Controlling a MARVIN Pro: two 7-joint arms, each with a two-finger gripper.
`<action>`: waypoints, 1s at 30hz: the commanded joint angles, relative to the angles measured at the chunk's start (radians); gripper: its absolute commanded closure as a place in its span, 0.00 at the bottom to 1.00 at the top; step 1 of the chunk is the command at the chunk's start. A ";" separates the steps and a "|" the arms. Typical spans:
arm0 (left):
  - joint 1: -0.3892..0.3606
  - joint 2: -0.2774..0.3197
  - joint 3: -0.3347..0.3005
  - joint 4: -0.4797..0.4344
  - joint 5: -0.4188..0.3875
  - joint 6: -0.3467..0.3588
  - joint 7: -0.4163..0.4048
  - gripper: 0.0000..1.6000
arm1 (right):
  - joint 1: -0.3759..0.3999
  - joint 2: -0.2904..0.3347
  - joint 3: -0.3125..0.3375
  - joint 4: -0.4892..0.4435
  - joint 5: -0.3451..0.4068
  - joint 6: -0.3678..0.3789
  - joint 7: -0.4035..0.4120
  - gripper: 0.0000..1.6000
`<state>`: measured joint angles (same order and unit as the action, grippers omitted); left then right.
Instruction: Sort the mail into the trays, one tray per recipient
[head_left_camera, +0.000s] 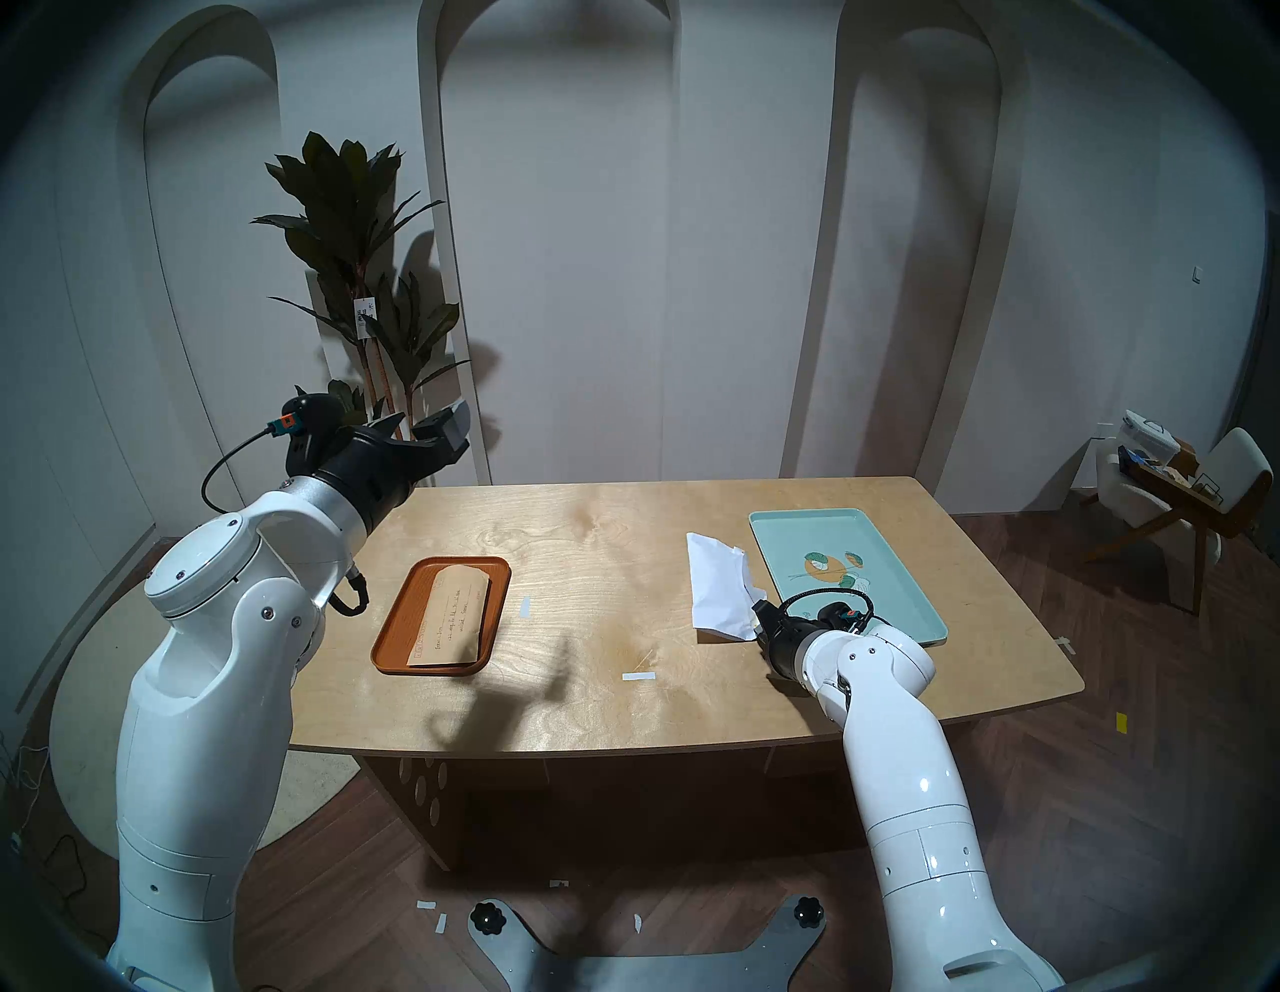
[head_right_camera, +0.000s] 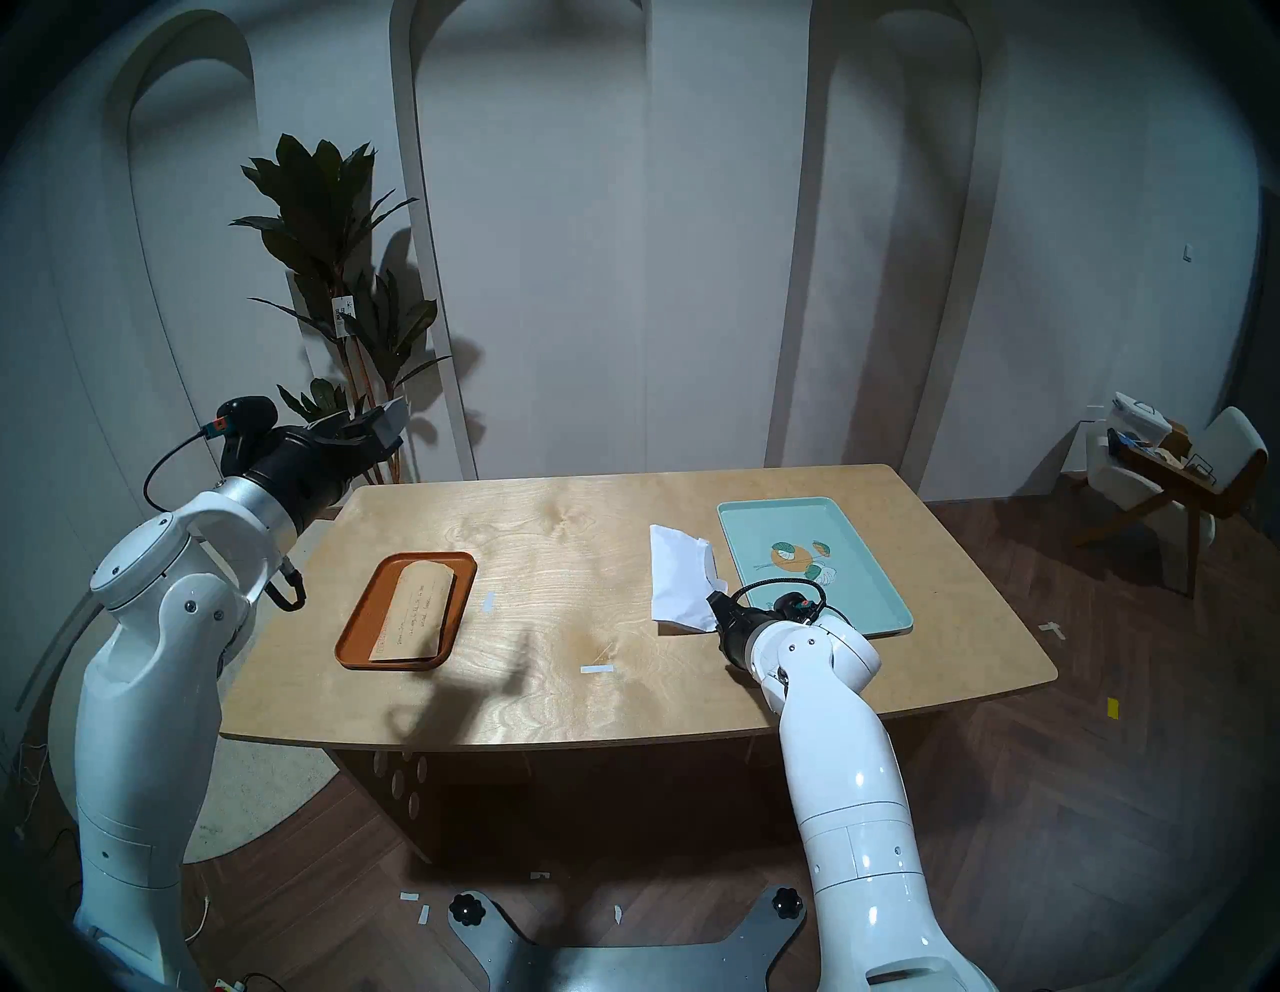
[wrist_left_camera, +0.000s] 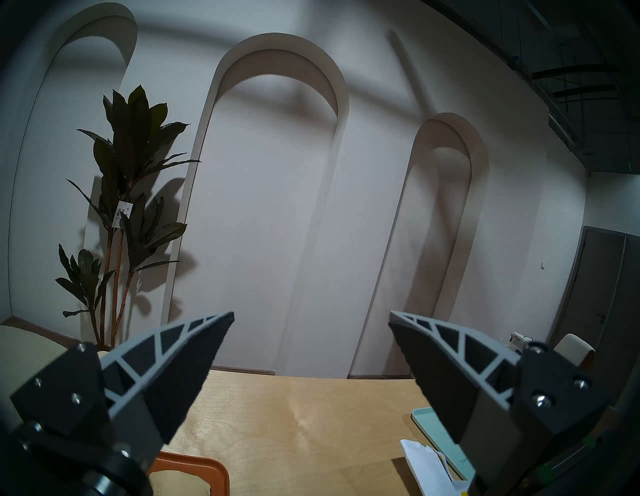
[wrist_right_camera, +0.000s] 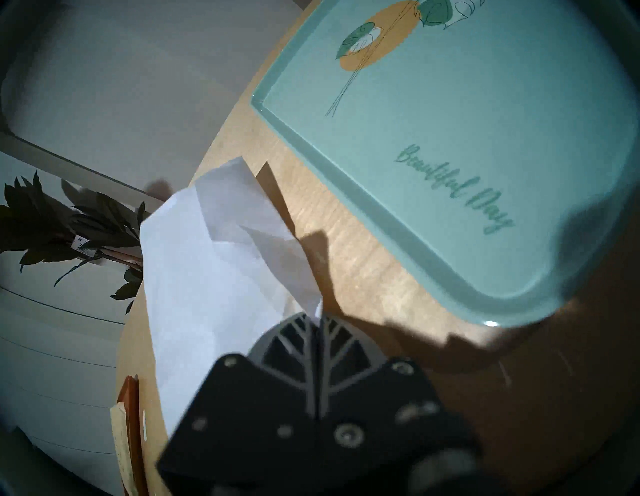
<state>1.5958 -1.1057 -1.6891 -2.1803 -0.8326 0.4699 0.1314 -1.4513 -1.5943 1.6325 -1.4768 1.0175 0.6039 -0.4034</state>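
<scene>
We have the right end effector (wrist_right_camera: 317, 317) pressed together on the near right corner of the white envelope (head_left_camera: 720, 585), at the lower right of the paper in the head view. The envelope lies crumpled on the worktop (head_left_camera: 602, 554), just left of the mint-green tray (head_left_camera: 848, 578), its flap edge touching or nearly touching the tray rim. Its long axis runs from the far side of the worktop toward us, roughly parallel to the tray's long side, with the pointed flap turned to the right, toward the tray.

To do this step well, we judge that we should lift gently, since a corner pinch lets limp paper droop and swing. Raise it clear of the rim, carry it right, and lay it lengthwise along the tray.

The left end effector (wrist_left_camera: 311, 329) hangs apart and empty at upper left. The tan envelope (head_left_camera: 450, 616) already lies in the orange-brown tray (head_left_camera: 395, 623), lengthwise.
</scene>
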 joint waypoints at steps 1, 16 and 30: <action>-0.016 -0.002 -0.004 -0.018 0.000 -0.008 -0.001 0.00 | 0.001 -0.005 -0.028 -0.044 -0.010 0.001 0.010 1.00; -0.015 -0.001 -0.004 -0.017 -0.001 -0.008 -0.002 0.00 | 0.061 0.018 -0.069 -0.140 -0.069 -0.016 -0.001 1.00; -0.015 -0.001 -0.004 -0.017 -0.001 -0.008 -0.002 0.00 | 0.096 0.088 0.007 -0.215 -0.093 -0.008 -0.019 1.00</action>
<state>1.5957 -1.1047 -1.6892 -2.1803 -0.8323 0.4698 0.1303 -1.3989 -1.5422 1.6010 -1.6373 0.9255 0.5938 -0.4203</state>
